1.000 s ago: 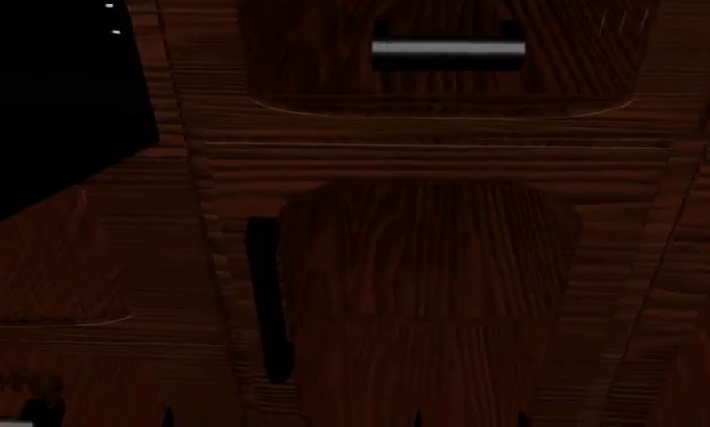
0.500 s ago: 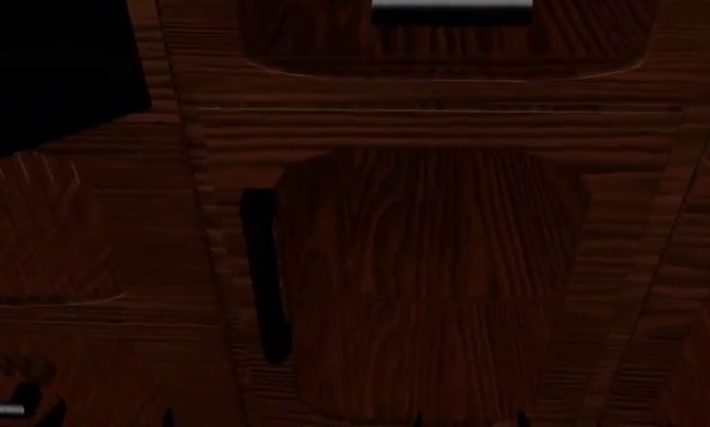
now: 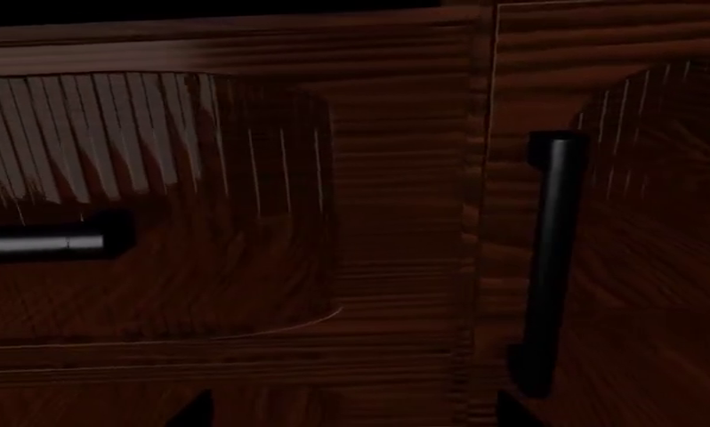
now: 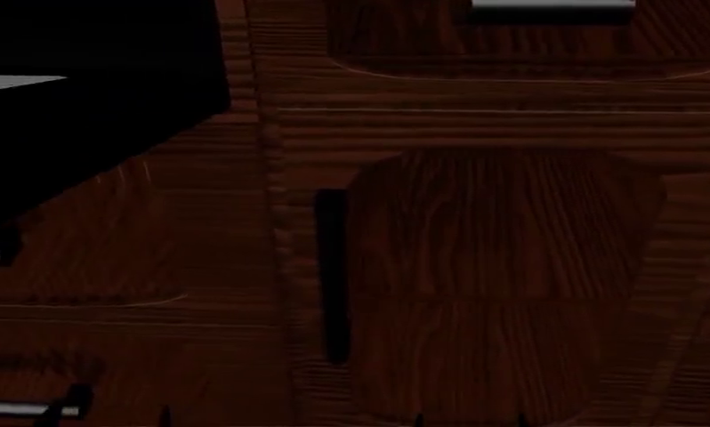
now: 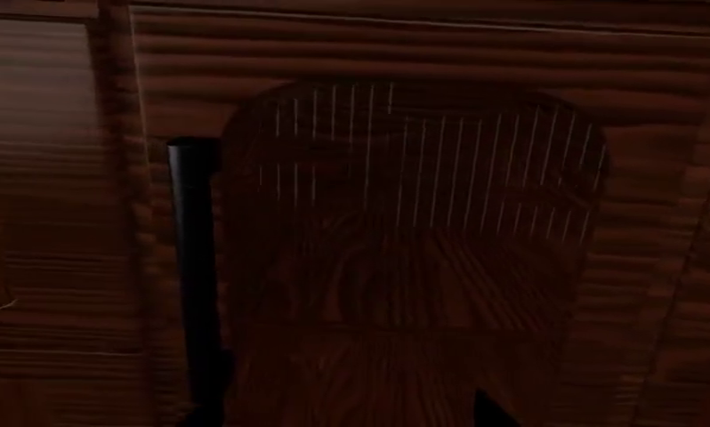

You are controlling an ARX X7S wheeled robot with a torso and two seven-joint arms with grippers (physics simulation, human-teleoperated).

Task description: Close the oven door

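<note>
The oven door [image 4: 94, 107] is the big glossy black panel filling the top left of the head view, with a thin pale grey strip [image 4: 17, 83] across its left part. The left wrist view shows only its black edge along the top. My left gripper [image 3: 352, 416] is open, with only two dark fingertips [image 3: 195, 414] peeking in at the frame edge, facing a wooden drawer front. My right gripper [image 5: 349, 416] is open too; one fingertip [image 5: 492, 411] shows and the other blends into a dark handle. Both grippers face the cabinets to the right of and below the oven door, well clear of it.
Dark red-brown cabinet fronts fill every view. A cabinet door carries a vertical dark bar handle [image 4: 331, 276] [image 3: 553, 267] [image 5: 195, 285]. Drawers have short silver handles, one at the top [image 4: 551, 4], one in the left wrist view [image 3: 46, 242], and one at the lower left [image 4: 23, 409].
The head view has swung left: the cabinets and the vertical handle slid right, and the black oven door now fills more of the top left. The top drawer handle moved up to the frame edge.
</note>
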